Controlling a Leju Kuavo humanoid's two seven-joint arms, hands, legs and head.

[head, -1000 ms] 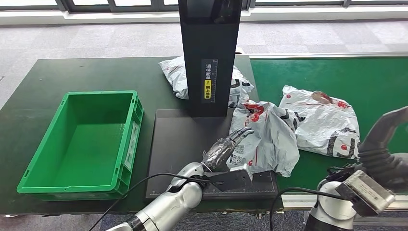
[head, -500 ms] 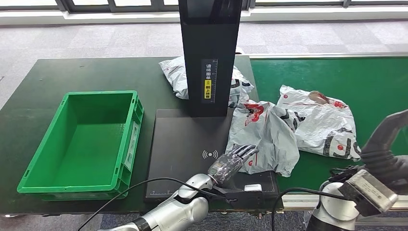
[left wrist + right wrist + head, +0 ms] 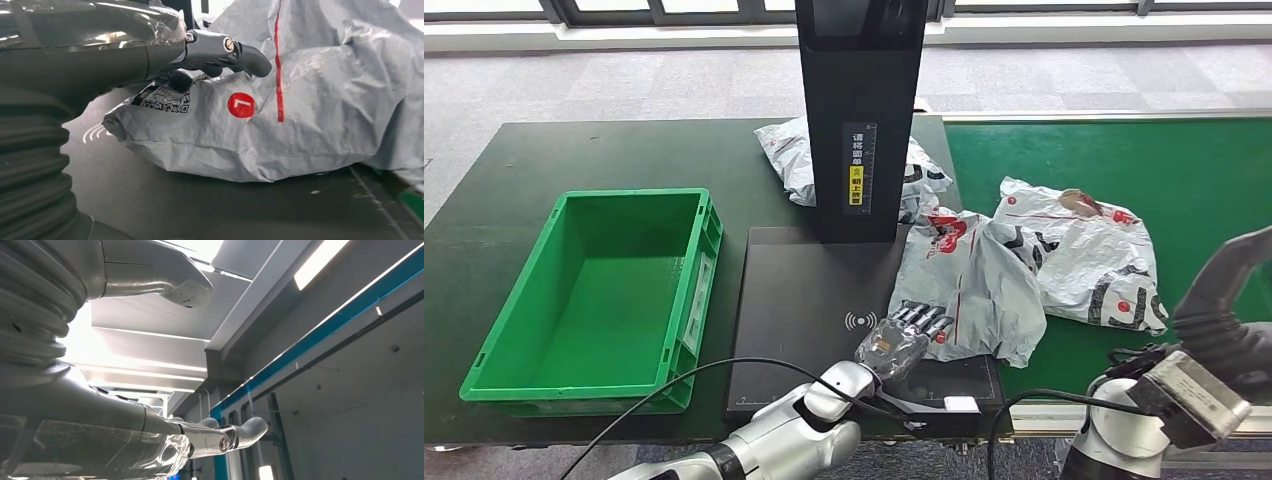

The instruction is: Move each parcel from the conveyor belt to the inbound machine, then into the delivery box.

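At the near edge of the black scanner plate, left hand lies fingers forward, tips against the near flank of a grey parcel. Wrist view adds what the head view lacks: fingers extended and resting on top of the parcel beside its QR label, nothing clasped, hand loose and unclenched. Parcel sits partly on the plate, partly hanging over toward the conveyor belt.

Right arm at lower right of head view, wrist raised. Its own wrist camera looks up at the ceiling and shows the right hand with fingers slightly curved, close together, holding nothing.

Left of the plate, green delivery box on the dark table; nothing inside.

Further out, second parcel on the belt, touching the first. Third parcel behind the black scanner column, partly hidden by it.
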